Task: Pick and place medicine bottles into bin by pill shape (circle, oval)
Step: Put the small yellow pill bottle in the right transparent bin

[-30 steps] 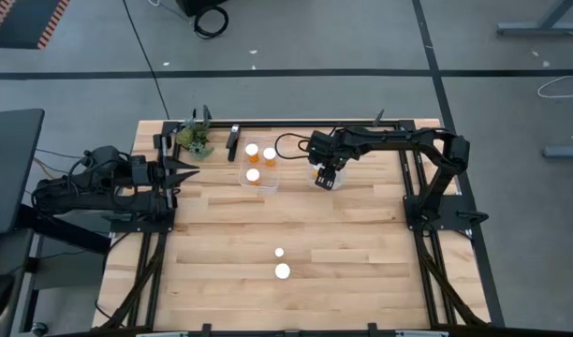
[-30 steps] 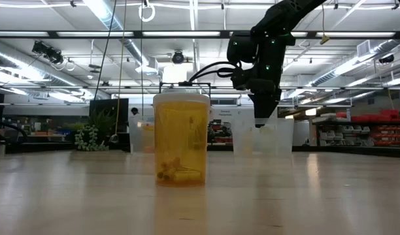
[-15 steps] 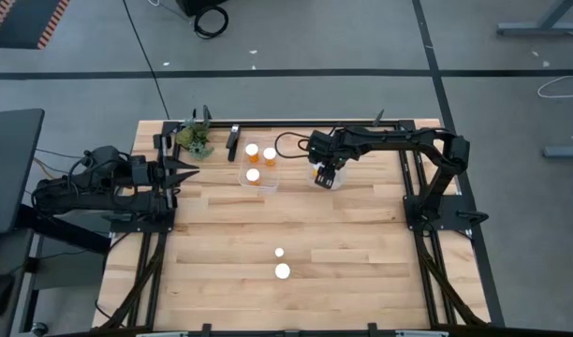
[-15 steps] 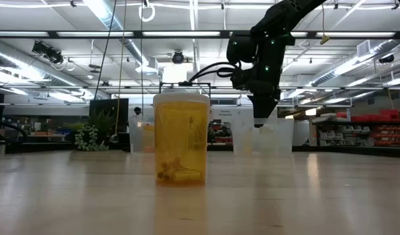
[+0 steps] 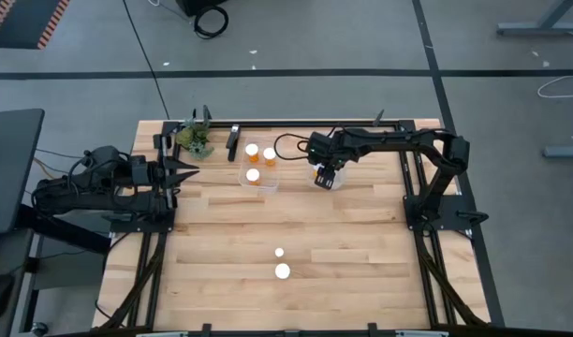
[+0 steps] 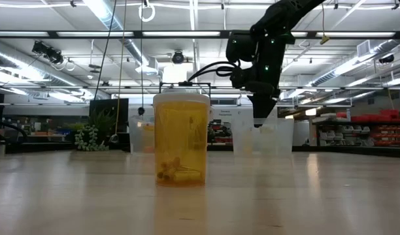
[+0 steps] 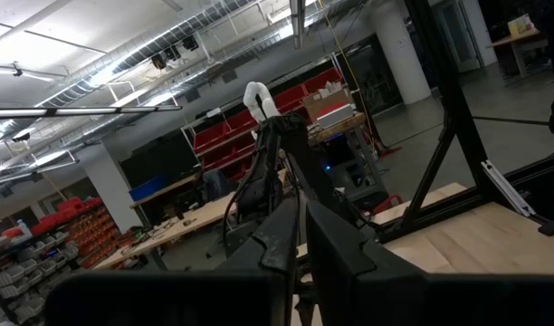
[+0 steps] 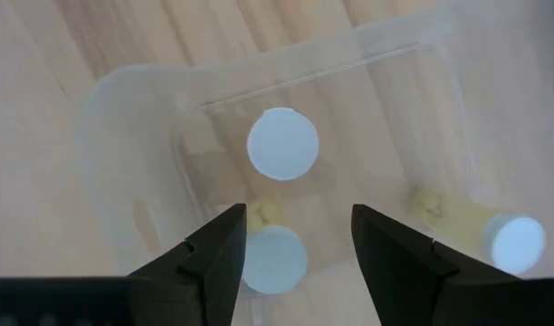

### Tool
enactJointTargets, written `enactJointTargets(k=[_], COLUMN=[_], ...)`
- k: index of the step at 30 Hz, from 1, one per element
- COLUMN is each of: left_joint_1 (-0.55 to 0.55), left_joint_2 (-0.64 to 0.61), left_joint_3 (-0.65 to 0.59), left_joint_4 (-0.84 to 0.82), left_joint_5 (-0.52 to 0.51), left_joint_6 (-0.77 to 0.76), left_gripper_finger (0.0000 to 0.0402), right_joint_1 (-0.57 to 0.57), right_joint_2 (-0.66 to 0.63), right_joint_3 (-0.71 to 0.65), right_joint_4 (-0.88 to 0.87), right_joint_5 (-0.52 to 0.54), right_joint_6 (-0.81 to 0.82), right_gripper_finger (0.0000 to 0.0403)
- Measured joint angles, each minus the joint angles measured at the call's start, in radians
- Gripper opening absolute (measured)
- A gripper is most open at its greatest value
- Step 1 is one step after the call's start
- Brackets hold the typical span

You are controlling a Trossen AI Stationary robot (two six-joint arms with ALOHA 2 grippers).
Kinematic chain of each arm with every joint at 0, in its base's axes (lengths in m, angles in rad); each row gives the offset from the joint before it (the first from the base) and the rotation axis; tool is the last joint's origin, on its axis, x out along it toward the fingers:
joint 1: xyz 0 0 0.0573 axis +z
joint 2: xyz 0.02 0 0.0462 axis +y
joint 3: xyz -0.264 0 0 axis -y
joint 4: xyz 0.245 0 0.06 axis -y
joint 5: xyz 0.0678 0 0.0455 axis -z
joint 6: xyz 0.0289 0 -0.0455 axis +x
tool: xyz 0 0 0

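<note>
My right gripper (image 8: 295,237) is open and empty, pointing down over a clear bin (image 5: 326,178) at the table's far middle. The right wrist view shows three white-capped bottles in this bin: one upright (image 8: 282,143), one between the fingers' tips (image 8: 275,258), and a pale yellowish one on its side (image 8: 494,231). A second clear bin (image 5: 258,165) to its left holds three orange bottles. Two more bottles (image 5: 279,252) (image 5: 282,271) stand on the table near the front; the orange one (image 6: 181,138) fills the low view. My left gripper (image 5: 188,171) is shut and parked at the table's left edge.
A small green plant (image 5: 194,139) and a dark upright object (image 5: 233,142) stand at the far left corner. A black cable (image 5: 291,140) loops behind the right gripper. Bare wood lies between the bins and the two front bottles.
</note>
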Motion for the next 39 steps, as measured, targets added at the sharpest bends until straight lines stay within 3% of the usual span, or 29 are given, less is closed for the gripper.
enactJointTargets(k=[27, 39], left_joint_1=[0.0, 0.0], left_joint_2=[0.0, 0.0], left_joint_3=[0.0, 0.0], left_joint_4=[0.0, 0.0], left_joint_5=[0.0, 0.0], left_joint_6=[0.0, 0.0], left_gripper_finger=[0.0033, 0.0039], right_joint_1=[0.008, 0.051], right_joint_2=[0.0, 0.0], right_joint_3=[0.005, 0.178], right_joint_4=[-0.004, -0.015], right_joint_5=[0.04, 0.047], right_joint_6=[-0.02, -0.02], right_gripper_finger=[0.0207, 0.0207])
